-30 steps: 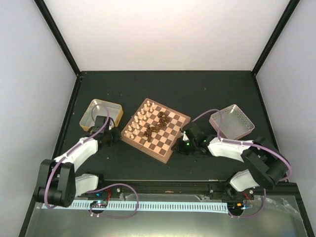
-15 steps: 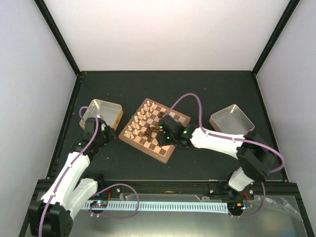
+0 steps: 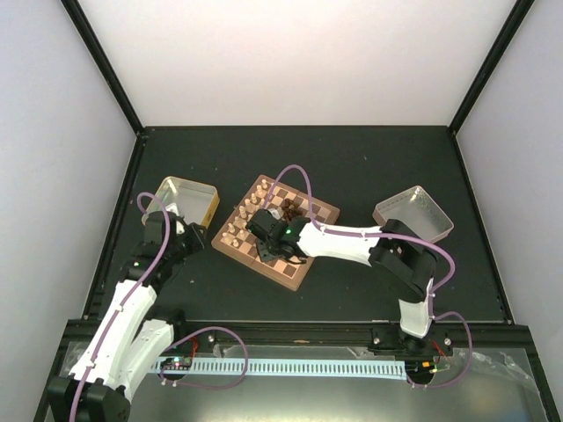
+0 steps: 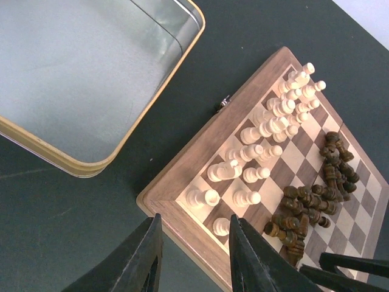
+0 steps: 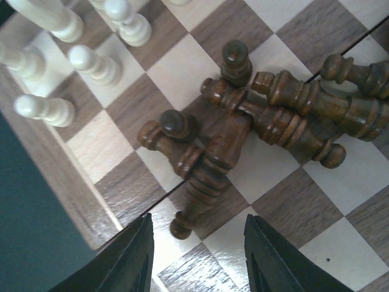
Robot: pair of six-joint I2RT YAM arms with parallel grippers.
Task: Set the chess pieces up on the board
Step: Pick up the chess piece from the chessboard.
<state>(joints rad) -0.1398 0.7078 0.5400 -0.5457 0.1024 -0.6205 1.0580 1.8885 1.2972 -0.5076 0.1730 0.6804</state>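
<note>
the board (image 3: 291,274) sits at an angle in the middle of the dark surface (image 3: 369,158), between two shallow metal tins: one with a yellow rim (image 3: 212,207) to its left, just off the board's left corner, and a plain one (image 3: 413,216) well apart on the right.

the pale pieces (image 4: 267,125) stand upright in two rows along the board's left edge, the side nearest the yellow-rimmed tin. the dark pieces (image 5: 243,115) are bunched in a loose heap near the middle of the board, most lying on their sides across one another, one or two upright among them.

the right arm reaches across the board from the right. the right fingers (image 5: 130,261) are spread apart with nothing between them, hanging just above the near end of the dark heap, next to the pale rows.

the left fingers (image 4: 246,252) are also spread and grip nothing. they hang over the dark surface just beside the board's near left corner, with the yellow-rimmed tin close on their other side.
</note>
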